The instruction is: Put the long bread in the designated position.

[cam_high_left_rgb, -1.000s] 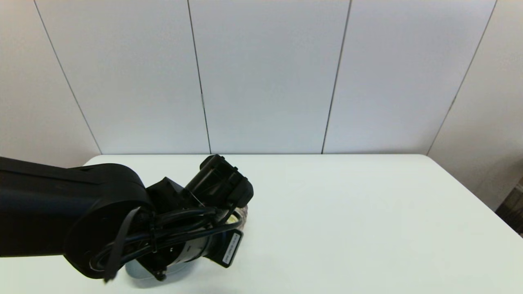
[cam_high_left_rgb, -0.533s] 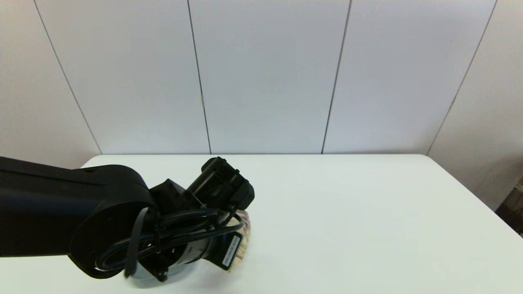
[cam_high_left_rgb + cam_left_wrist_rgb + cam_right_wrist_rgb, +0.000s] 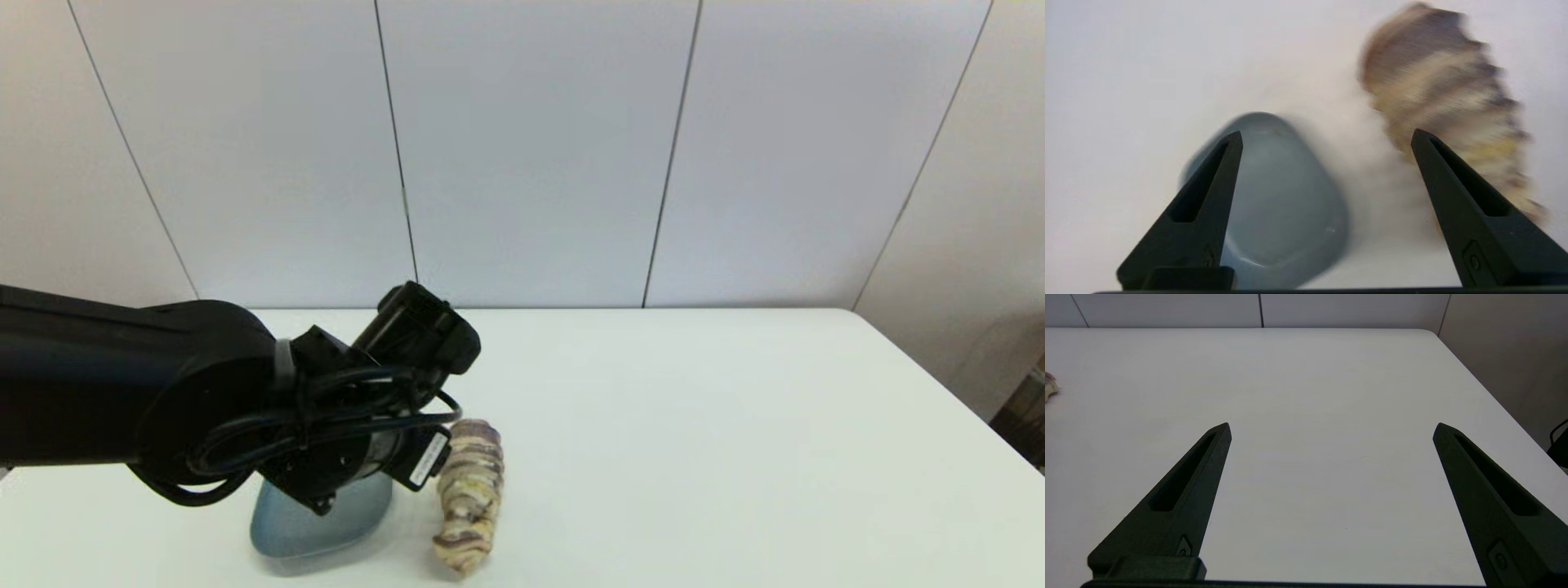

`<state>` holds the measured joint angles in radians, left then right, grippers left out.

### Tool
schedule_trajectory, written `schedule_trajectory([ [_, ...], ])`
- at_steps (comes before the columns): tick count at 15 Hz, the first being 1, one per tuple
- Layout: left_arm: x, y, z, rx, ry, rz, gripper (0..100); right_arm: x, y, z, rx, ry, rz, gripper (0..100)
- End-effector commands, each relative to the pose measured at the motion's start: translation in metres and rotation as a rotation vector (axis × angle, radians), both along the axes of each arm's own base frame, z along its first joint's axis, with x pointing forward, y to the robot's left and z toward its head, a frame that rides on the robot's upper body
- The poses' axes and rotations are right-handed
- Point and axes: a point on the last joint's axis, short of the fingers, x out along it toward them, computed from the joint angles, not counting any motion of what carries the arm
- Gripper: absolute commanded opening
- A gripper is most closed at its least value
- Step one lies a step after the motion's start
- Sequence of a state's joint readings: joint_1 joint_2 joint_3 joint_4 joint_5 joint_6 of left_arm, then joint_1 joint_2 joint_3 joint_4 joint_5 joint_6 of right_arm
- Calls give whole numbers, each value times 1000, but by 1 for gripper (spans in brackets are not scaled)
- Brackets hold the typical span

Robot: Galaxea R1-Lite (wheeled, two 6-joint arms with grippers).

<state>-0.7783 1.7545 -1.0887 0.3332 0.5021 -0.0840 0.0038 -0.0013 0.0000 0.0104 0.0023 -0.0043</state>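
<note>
Long bread lying free on white table at 3 o'clock of blue-grey dish, long axis 12-to-6; left gripper overhead, spread wide, empty, nearer; right gripper parked apart, open; pale panelled wall behind.

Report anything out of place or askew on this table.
Nothing stands out. The long bread lies whole on the white table, just beside the blue-grey dish, which is upright. The left gripper is open above them.
</note>
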Motion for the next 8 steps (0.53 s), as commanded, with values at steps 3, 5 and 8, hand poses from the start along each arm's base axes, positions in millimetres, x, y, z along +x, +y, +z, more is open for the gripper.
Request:
schedule_trajectory([
  [3,50,55,24,26,-89,208,100,0,0,0,0,2,2,100],
  [5,66,86,37,20,-128,316,100,0,0,0,0,2,2,100],
  [8,81,134,63,-39,-230,482,100,0,0,0,0,0,2,100],
])
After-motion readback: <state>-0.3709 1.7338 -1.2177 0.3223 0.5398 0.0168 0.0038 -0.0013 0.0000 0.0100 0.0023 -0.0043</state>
